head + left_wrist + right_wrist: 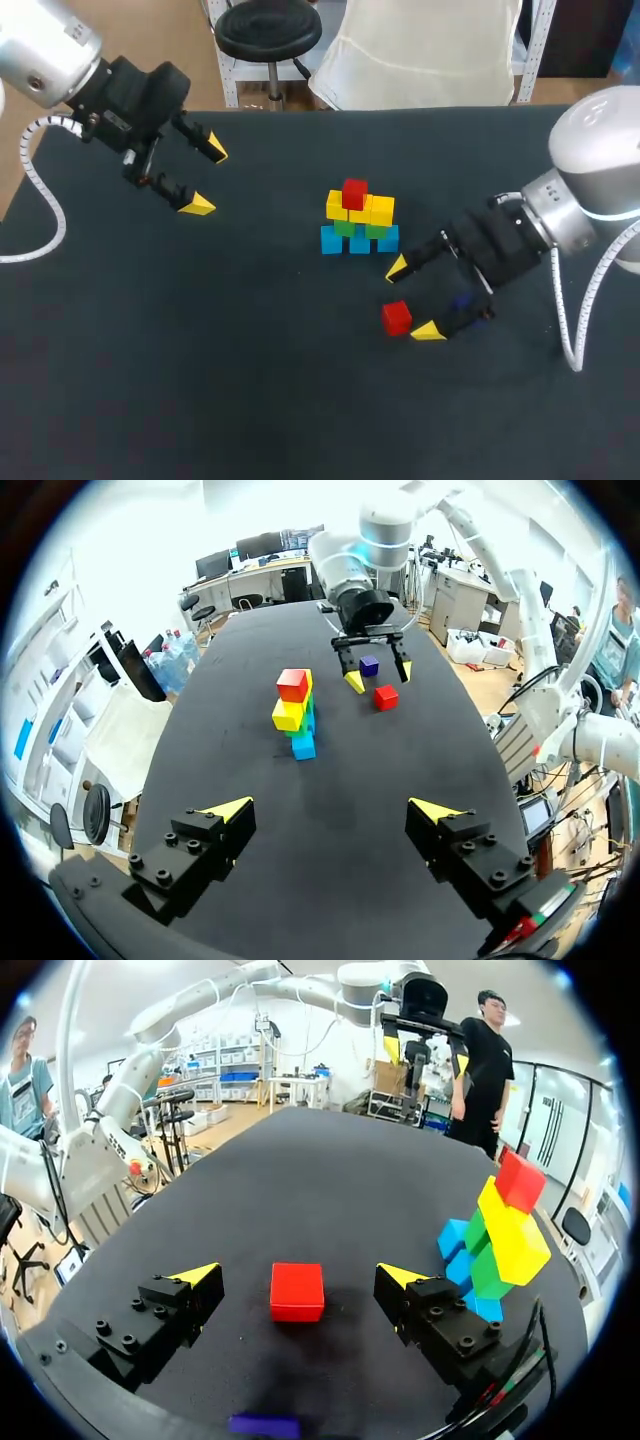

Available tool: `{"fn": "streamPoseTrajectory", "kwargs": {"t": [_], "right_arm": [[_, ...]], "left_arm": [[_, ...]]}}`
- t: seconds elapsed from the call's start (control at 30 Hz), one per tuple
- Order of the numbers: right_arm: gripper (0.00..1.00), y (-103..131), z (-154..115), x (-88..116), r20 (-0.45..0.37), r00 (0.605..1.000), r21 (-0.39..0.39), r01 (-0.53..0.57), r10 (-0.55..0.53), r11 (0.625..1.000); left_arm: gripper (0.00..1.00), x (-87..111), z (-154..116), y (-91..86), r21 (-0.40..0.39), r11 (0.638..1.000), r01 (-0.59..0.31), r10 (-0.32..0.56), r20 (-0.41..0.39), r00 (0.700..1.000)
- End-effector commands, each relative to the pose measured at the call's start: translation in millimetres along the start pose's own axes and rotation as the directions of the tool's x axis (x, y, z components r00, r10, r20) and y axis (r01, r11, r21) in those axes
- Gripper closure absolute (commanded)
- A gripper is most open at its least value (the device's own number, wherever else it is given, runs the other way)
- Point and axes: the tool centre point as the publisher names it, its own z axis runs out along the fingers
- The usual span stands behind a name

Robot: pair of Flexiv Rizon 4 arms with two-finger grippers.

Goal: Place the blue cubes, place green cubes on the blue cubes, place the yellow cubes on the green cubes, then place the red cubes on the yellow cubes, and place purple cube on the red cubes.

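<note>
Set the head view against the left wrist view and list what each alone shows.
Head view only: the stack's full width, with three blue cubes side by side. Left wrist view only: the purple cube plainly, under the right gripper. Both: the loose red cube, the top red cube, and the left gripper and right gripper, open.

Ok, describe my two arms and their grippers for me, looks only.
The left arm and the right arm are rounded and glossy white, silver-grey only at the wrist; the right one carries a thin light-blue ring. A white ribbed cable hangs off each wrist. The left gripper and the right gripper are black and blocky with visible screw heads, each with two fingers ending in bright yellow wedge tips.
</note>
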Motion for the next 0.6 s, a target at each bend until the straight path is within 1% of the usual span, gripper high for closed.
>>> {"fn": "streamPoseTrajectory", "kwargs": {"t": [0.03, 0.1, 0.17, 0.23, 0.27, 0.3, 0.33, 0.4, 0.43, 0.47, 0.6], "right_arm": [[0.08, 3, 0, 4, 0.010, 1.000, 0.013, 0.005, -0.005, 1.000], [0.16, 3, 0, 5, 0.010, 1.000, 0.016, 0.006, -0.006, 1.000], [0.22, 3, 1, 6, 0.008, 1.000, 0.016, 0.008, -0.009, 1.000], [0.23, 3, 1, 7, 0.008, 1.000, 0.015, 0.010, -0.010, 1.000], [0.31, 3, 2, 7, 0.006, 1.000, 0.013, 0.011, -0.011, 1.000], [0.44, 2, 3, 8, 0.004, 1.000, 0.011, 0.011, -0.012, 1.000], [0.50, 2, 3, 8, 0.003, 1.000, 0.007, 0.012, -0.012, 1.000], [0.50, 1, 5, 8, 0.002, 1.000, 0.002, 0.014, -0.014, 1.000], [0.46, 1, 6, 8, 0.001, 1.000, -0.003, 0.016, -0.016, 1.000], [0.45, 1, 7, 9, -0.001, 1.000, -0.006, 0.017, -0.017, 1.000], [0.54, -1, 10, 11, -0.002, 1.000, -0.016, 0.017, -0.017, 1.000]], "left_arm": [[0.00, 0.6, 0, -0.4, -0.002, 1.000, -0.002, 0.002, 0.001, 1.000], [0.00, 0.6, 0, -0.4, -0.002, 1.000, -0.002, 0.002, 0.001, 1.000], [0.00, 0.6, 0, -0.4, -0.002, 1.000, -0.002, 0.002, 0.001, 1.000], [0.00, 0.6, 0, -0.4, -0.002, 1.000, -0.002, 0.002, 0.001, 1.000], [0.00, 0.6, 0, -0.4, -0.002, 1.000, -0.002, 0.002, 0.001, 1.000], [0.00, 0.6, 0, -0.4, -0.002, 1.000, -0.002, 0.002, 0.001, 1.000], [0.00, 0.6, 0, -0.4, -0.002, 1.000, -0.002, 0.002, 0.001, 1.000], [0.00, 0.6, 0, -0.4, -0.002, 1.000, -0.002, 0.002, 0.001, 1.000], [0.00, 0.6, 0, -0.4, -0.002, 1.000, -0.002, 0.002, 0.001, 1.000], [0.00, 0.6, 0, -0.4, -0.002, 1.000, -0.002, 0.002, 0.001, 1.000], [0.00, 0.6, 0, -0.4, -0.002, 1.000, -0.002, 0.002, 0.001, 1.000]]}}
